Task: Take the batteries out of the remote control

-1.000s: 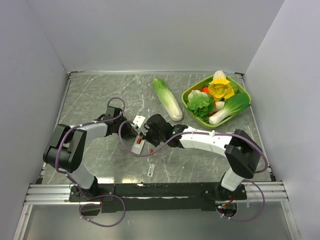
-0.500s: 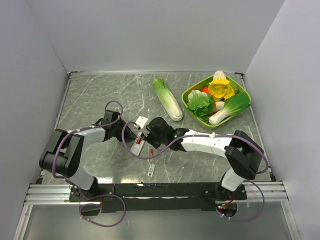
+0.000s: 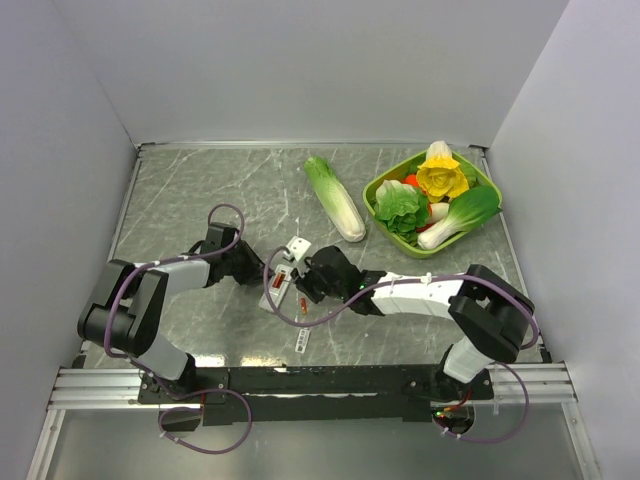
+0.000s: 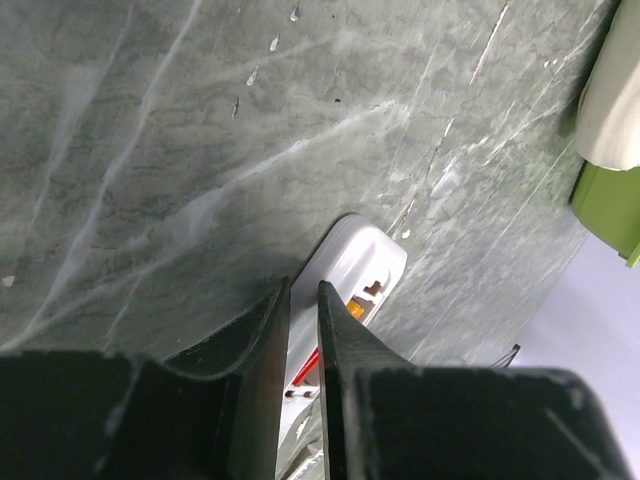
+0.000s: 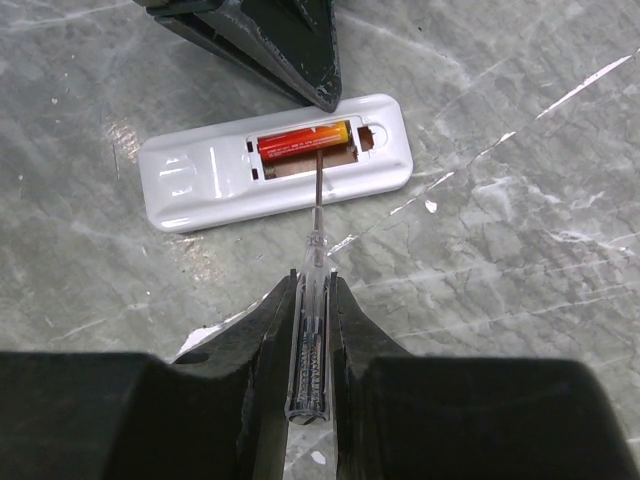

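The white remote control (image 5: pixel 275 165) lies on the table with its back recess open; it also shows in the top view (image 3: pixel 283 288) and the left wrist view (image 4: pixel 355 270). One red-orange battery (image 5: pixel 300 142) lies in the recess. My right gripper (image 5: pixel 313 290) is shut on a clear-handled screwdriver (image 5: pixel 312 340), and the screwdriver's tip reaches into the recess beside the battery. My left gripper (image 4: pixel 303 300) is shut on the remote's far edge. A small thin silvery piece (image 3: pixel 302 339), perhaps a battery, lies near the table's front.
A small flat white part of my right gripper shows by the remote's far end. A long pale-green cabbage (image 3: pixel 335 198) lies behind it. A green bowl (image 3: pixel 480 180) of vegetables stands at the back right. Walls close the table on three sides.
My left gripper has stayed at the remote. My right gripper has shifted a little nearer and to the right with the screwdriver. The gripper's white part has shifted slightly right.
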Robot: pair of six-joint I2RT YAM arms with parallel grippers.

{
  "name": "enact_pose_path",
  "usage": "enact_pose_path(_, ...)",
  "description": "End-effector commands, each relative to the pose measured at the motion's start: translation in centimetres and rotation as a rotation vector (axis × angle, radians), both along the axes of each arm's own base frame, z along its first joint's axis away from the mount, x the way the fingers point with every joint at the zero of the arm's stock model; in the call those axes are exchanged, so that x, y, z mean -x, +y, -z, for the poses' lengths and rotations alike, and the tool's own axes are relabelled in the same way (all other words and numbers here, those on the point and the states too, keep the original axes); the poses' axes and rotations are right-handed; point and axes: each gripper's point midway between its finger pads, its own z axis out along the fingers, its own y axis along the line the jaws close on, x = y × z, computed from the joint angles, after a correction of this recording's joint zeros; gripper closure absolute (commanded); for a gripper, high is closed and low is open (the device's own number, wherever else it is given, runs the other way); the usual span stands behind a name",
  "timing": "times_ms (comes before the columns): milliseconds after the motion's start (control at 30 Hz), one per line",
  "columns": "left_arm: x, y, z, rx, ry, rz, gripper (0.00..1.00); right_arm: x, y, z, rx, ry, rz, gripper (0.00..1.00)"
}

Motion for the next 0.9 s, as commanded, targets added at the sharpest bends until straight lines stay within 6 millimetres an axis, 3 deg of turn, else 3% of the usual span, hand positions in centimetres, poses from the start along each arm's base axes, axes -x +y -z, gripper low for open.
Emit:
enact_pose_path(0,5.4,1.0,4.0,-0.087,0.198,0.044,0.79,1.2,0.0,2.4,-0.028,0.070,-0.021,1.00)
enact_pose_path(633,5.9,1.1,5.3,-0.097,0.220,0.042,0.79,1.0,-1.1,3.8,-0.195,0.166,0.017,1.00)
enact_pose_path(867,6.1,1.1,5.7,-0.098,0.229,0.044,0.80,1.2,-0.9,2.4,-0.236,0.172,-0.012,1.00)
